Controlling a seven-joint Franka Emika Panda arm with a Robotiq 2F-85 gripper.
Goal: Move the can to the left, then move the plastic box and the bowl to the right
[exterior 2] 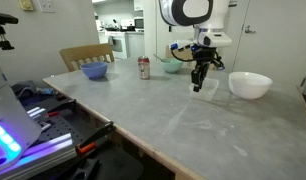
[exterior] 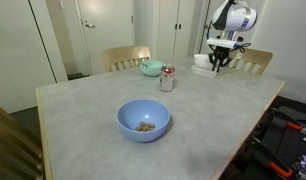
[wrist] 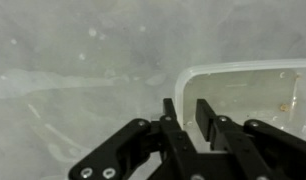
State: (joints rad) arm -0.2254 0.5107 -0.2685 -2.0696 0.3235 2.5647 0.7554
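The plastic box [wrist: 255, 72] is translucent white with rounded corners and lies on the table at the right of the wrist view. My gripper [wrist: 188, 112] straddles its left rim, one finger inside and one outside, partly open. In an exterior view the gripper [exterior 2: 198, 82] is low at the table with the box [exterior 2: 212, 88] faint beside it. The silver can [exterior: 167, 79] [exterior 2: 144, 67] stands upright near the table's far edge. The light-blue bowl [exterior: 143, 120] [exterior 2: 94, 70] holds some brown bits and sits away from the gripper [exterior: 221, 63].
A teal-green bowl [exterior: 151, 68] [exterior 2: 171, 64] sits next to the can. A small white bowl [exterior: 201, 60] [exterior 2: 250, 84] stands close to the gripper. Wooden chairs [exterior: 126, 57] line the far side of the grey table [exterior: 83, 120].
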